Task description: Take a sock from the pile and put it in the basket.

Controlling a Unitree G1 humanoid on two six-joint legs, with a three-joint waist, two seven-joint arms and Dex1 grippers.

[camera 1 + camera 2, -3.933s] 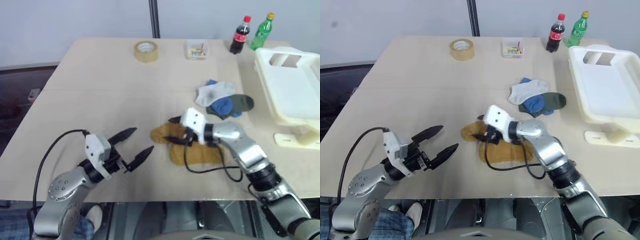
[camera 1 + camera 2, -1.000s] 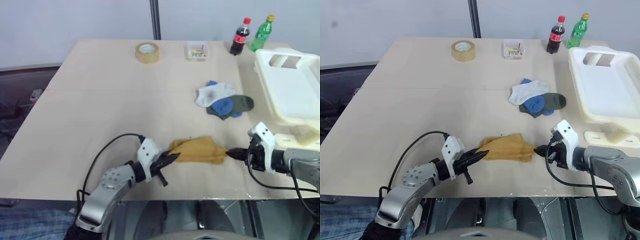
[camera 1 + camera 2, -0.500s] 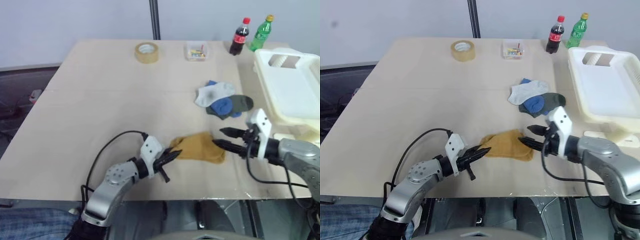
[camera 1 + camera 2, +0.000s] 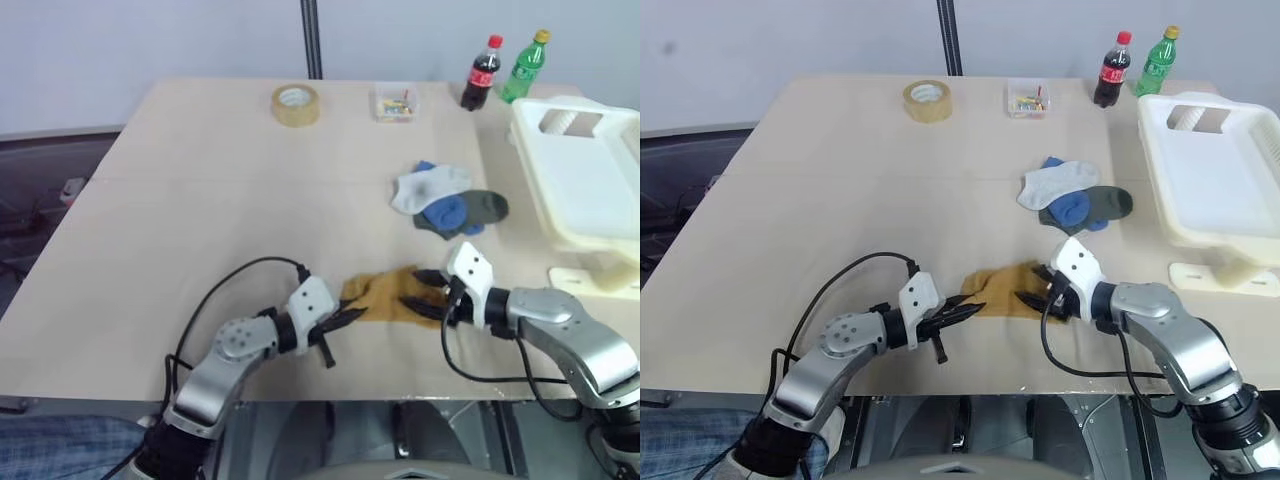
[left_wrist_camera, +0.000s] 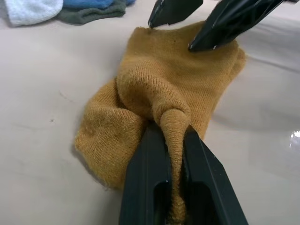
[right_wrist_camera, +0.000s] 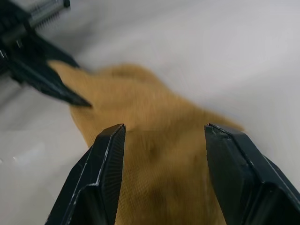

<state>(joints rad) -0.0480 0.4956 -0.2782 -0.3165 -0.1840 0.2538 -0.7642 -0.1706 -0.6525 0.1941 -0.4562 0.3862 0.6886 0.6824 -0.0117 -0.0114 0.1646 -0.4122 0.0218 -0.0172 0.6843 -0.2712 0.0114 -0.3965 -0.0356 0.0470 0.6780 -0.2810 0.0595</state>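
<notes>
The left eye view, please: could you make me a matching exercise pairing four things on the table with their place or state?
1. mustard sock
2. left gripper
3. right gripper
4. basket

a. open over the sock
b. at the table's right edge
c. shut on the sock
d. between the two grippers

Pairs: 1-d, 2-c, 3-a, 4-b

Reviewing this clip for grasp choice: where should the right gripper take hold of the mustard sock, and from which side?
Probably the free flat end of the mustard sock, opposite the bunched end that the left gripper pinches shut. The right gripper already faces that end with its fingers open astride the cloth. Coming in low from the robot's right, it could close on the doubled edge lying on the table.
</notes>
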